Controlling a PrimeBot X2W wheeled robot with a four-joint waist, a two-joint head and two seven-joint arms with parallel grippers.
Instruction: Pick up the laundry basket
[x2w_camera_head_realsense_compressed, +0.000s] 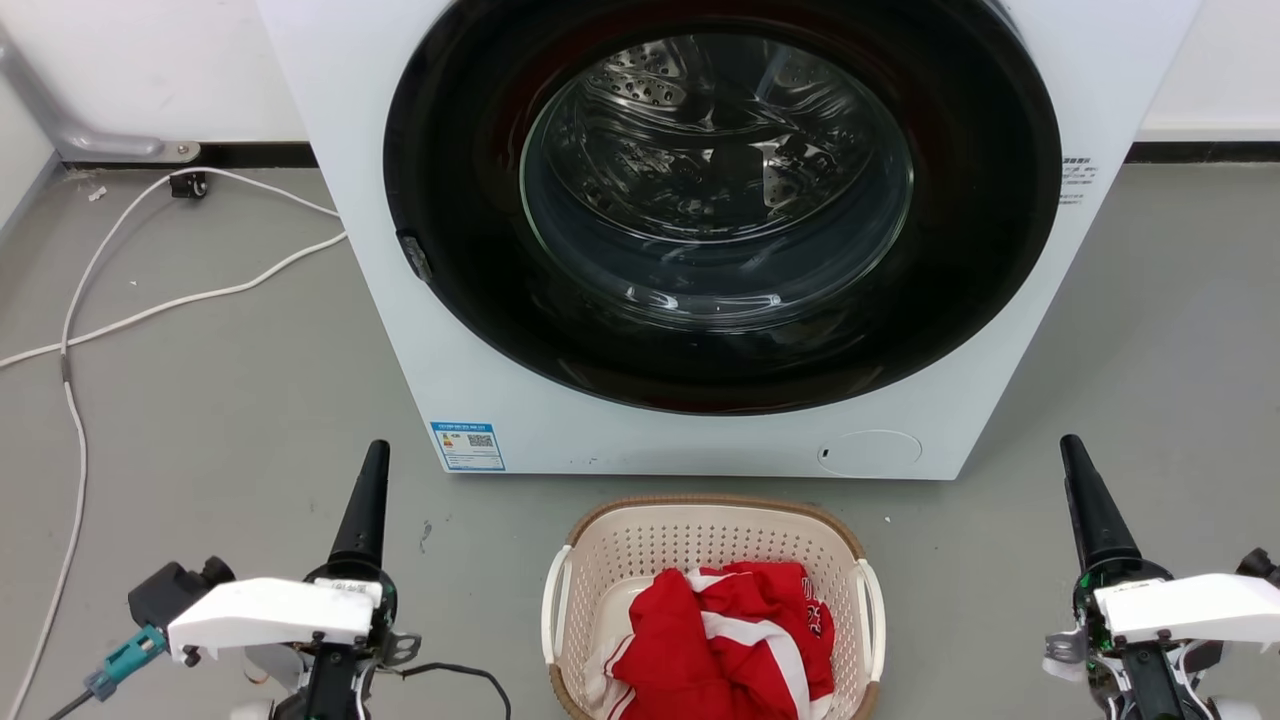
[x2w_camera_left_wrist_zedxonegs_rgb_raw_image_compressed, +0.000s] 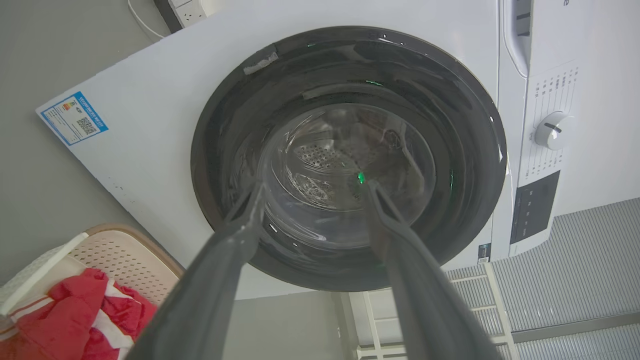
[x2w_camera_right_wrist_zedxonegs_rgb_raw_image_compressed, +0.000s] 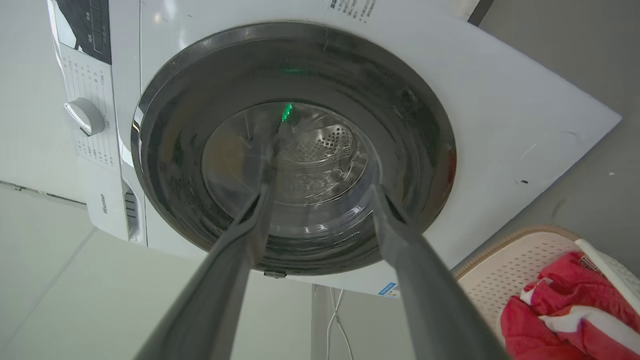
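Note:
The laundry basket (x2w_camera_head_realsense_compressed: 700, 535) stands on the grey floor at the bottom centre of the head view, cream with perforated sides, a brown rim and white side handles. A red and white garment (x2w_camera_head_realsense_compressed: 720, 640) lies in it. My left gripper (x2w_camera_head_realsense_compressed: 375, 460) is to the basket's left and my right gripper (x2w_camera_head_realsense_compressed: 1072, 450) to its right, both apart from it with fingers pointing at the machine. In the left wrist view the left gripper (x2w_camera_left_wrist_zedxonegs_rgb_raw_image_compressed: 316, 187) is open and empty, with the basket (x2w_camera_left_wrist_zedxonegs_rgb_raw_image_compressed: 125, 250) at lower left. My right gripper (x2w_camera_right_wrist_zedxonegs_rgb_raw_image_compressed: 322, 186) is likewise open, the basket (x2w_camera_right_wrist_zedxonegs_rgb_raw_image_compressed: 520, 255) at lower right.
A white washing machine (x2w_camera_head_realsense_compressed: 700, 445) with a shut round glass door (x2w_camera_head_realsense_compressed: 715, 190) stands just behind the basket. White cables (x2w_camera_head_realsense_compressed: 150, 305) trail over the floor at the left, toward the wall. Grey floor lies on both sides of the basket.

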